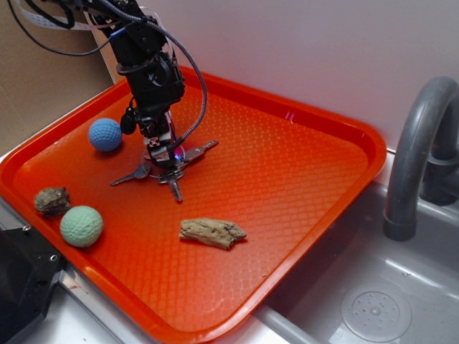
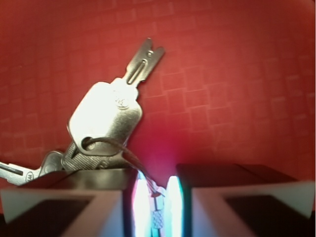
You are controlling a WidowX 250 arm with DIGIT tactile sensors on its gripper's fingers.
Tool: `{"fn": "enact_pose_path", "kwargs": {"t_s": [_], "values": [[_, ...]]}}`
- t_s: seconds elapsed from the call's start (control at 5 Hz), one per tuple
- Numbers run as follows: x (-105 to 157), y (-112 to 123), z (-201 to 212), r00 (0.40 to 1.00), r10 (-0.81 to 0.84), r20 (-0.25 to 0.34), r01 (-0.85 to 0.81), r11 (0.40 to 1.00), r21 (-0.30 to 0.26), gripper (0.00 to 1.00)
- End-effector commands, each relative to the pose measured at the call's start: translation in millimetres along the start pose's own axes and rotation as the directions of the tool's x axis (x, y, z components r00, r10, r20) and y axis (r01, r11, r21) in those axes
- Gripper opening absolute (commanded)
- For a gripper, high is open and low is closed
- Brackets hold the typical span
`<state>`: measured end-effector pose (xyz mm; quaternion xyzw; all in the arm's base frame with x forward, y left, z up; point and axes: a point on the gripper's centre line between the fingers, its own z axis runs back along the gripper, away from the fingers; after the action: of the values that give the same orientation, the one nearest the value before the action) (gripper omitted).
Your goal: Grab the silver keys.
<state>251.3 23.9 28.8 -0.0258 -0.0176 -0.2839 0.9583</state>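
A: Where's the target?
B: silver keys lie fanned out on the orange tray, mid-left, w/ the gripper right down on top of them. Blades splay in diff directions, prob bc all hang off one thin wire ring, so centre of the bunch is the sensible grab spot.
A: Gripper state?
B: Nearly closed. In the wrist view only a narrow gap is left btw the fingers, and the wire ring w/ its small crimp sits in that gap. Looks pinched on the ring, not on a key blade; can't confirm how firm.
A: Other stuff?
B: Blue ball just left of the arm, green ball and rock near the front-left rim, bit of wood centre-front. All apart from the keys. Sink + faucet to the right.
A: Any text?
B: Small round stamp on the big key head, too blurred to read. A mark on the far-left key too, illegible.
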Motion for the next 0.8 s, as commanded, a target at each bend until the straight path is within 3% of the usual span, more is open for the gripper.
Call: {"fn": "enact_pose_path", "kwargs": {"t_s": [0.0,0.2,0.4,0.6], "values": [[1,-15,64,0.993,0.081,0.083,-0.089,0.992,0.092,0.0],[-11,-21,113,0.951,0.293,0.096,-0.305,0.939,0.156,0.0],[-18,-35,163,0.834,0.514,0.201,-0.538,0.839,0.084,0.0],[-8,-46,211,0.684,0.689,0.238,-0.726,0.674,0.135,0.0]]}}
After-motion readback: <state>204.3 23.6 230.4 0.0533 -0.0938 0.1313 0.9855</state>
